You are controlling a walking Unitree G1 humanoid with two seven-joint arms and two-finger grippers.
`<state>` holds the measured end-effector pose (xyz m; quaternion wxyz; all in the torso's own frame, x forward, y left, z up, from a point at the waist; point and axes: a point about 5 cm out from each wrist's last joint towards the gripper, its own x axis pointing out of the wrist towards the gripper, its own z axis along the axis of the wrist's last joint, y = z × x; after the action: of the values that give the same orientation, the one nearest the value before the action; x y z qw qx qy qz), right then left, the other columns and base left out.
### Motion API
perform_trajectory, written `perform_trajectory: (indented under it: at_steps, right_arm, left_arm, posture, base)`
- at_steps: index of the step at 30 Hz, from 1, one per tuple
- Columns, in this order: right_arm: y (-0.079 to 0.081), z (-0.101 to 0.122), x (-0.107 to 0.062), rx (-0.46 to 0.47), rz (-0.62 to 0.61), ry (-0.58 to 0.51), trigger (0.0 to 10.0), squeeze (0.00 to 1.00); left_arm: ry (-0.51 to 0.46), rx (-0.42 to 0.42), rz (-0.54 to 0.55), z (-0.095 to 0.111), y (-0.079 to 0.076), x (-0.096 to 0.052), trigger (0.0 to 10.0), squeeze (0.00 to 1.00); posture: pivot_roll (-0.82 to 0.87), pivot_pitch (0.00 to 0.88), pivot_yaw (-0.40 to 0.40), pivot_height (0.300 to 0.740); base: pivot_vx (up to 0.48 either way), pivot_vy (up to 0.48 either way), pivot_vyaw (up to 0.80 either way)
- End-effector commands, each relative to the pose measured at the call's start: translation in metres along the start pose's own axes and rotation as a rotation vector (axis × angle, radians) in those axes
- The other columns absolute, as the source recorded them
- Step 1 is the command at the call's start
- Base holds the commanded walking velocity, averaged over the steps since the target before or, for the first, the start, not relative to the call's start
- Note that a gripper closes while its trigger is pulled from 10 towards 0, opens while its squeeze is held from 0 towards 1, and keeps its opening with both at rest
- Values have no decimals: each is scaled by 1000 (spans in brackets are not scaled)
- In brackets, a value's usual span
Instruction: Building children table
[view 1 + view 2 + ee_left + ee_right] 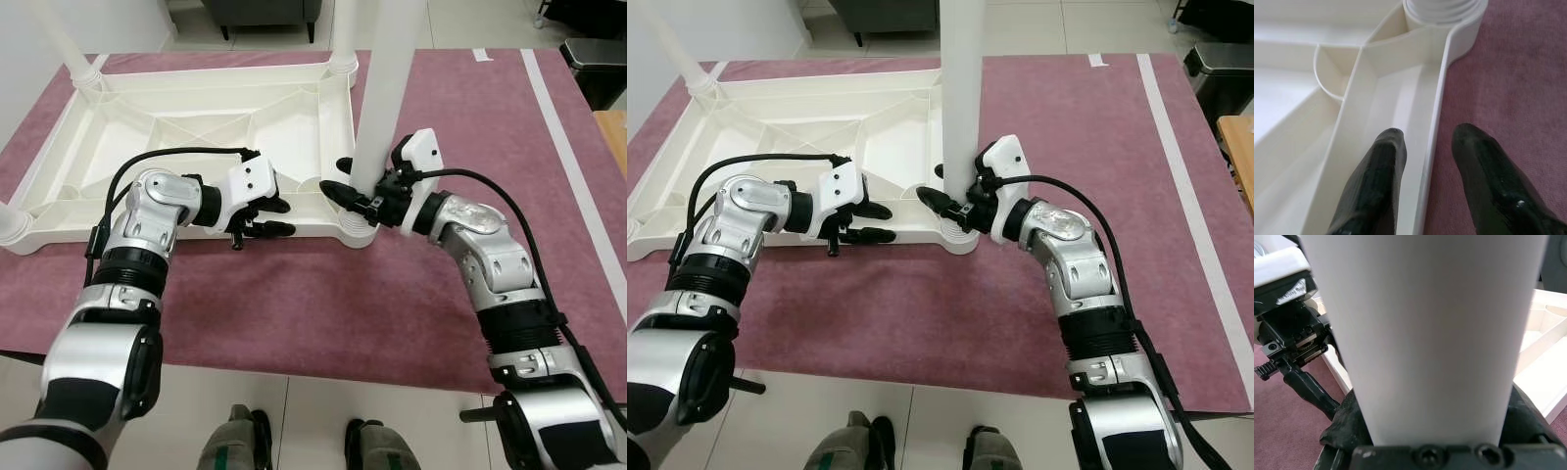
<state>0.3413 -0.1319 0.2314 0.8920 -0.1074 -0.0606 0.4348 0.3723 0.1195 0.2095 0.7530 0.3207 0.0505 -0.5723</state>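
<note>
A white plastic children's table top (pixel 196 127) lies upside down on a dark red rug (pixel 470 117), its ribbed underside facing up. White round legs stand upright at its corners. The nearest leg (pixel 387 88) rises from the socket at the near right corner of the table top.

The right gripper (pixel 355 199) is clamped around this leg just above the socket, one black finger on each side of the tube. In the right wrist view the leg (pixel 1425 333) sits squarely between the fingers.

The left gripper (pixel 263 217) reaches to the near edge of the table top, left of that corner. Its two fingers (pixel 1376 186) are apart and straddle the thin rim (pixel 1432 147), one inside the frame, one over the rug.

The robot's feet (pixel 235 441) stand on pale floor tiles just before the rug.
</note>
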Motion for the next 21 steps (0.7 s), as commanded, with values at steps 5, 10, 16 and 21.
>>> perform_trajectory:
  at_steps: [5, 10, 16, 21]
  right_arm:
    - [13, -10, -2, 85, 25, 0, 0, 0]
    - [31, -9, -3, 87, 35, -21, 0, 0]
    - [49, -7, -6, 97, 28, -47, 0, 0]
    - [57, -3, -9, 83, 22, -61, 0, 0]
  left_arm:
    - [6, 8, 68, -1, 0, 12, 10000, 0]
    - [57, 32, 23, -6, -5, 21, 8157, 0]
    - [80, 39, -11, -9, -8, 27, 0, 0]
    - [67, 46, -49, -10, -10, 23, 0, 0]
  posture:
    - [-84, 174, 134, 740]
    - [-82, 177, 135, 740]
    - [-90, 174, 141, 740]
    - [-95, 169, 143, 740]
  base:
    - [0, 0, 0]
    - [0, 0, 0]
    - [0, 0, 0]
    - [0, 0, 0]
